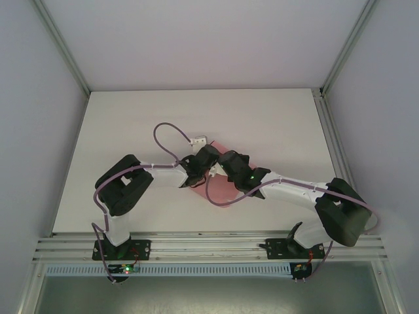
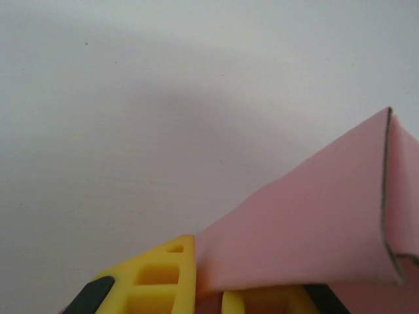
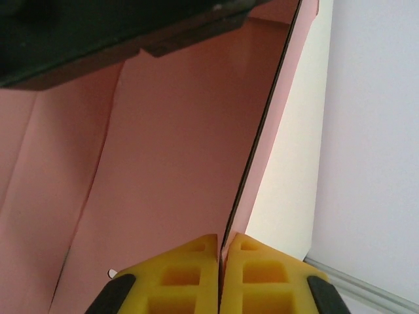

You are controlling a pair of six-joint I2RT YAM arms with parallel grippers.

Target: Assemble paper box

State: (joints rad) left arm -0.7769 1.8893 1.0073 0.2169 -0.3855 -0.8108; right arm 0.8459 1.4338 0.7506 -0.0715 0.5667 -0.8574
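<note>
Pink thin-card paper box (image 1: pixel 226 191), a partly folded die-cut sheet, is gripped by both tools. The right gripper (image 3: pixel 220 255) pinches one panel edge-on between its yellow fingers (image 3: pixel 183 281); that panel runs straight away from the fingertips, with its creases roughly parallel. The left gripper (image 2: pixel 209 291) is clamped on another flap, which rises up and to the right, ending in a folded edge. Seen from above, the sheet sits mid-way across the white table (image 1: pixel 131 124), its long axis unreadable under the wrists.
</note>
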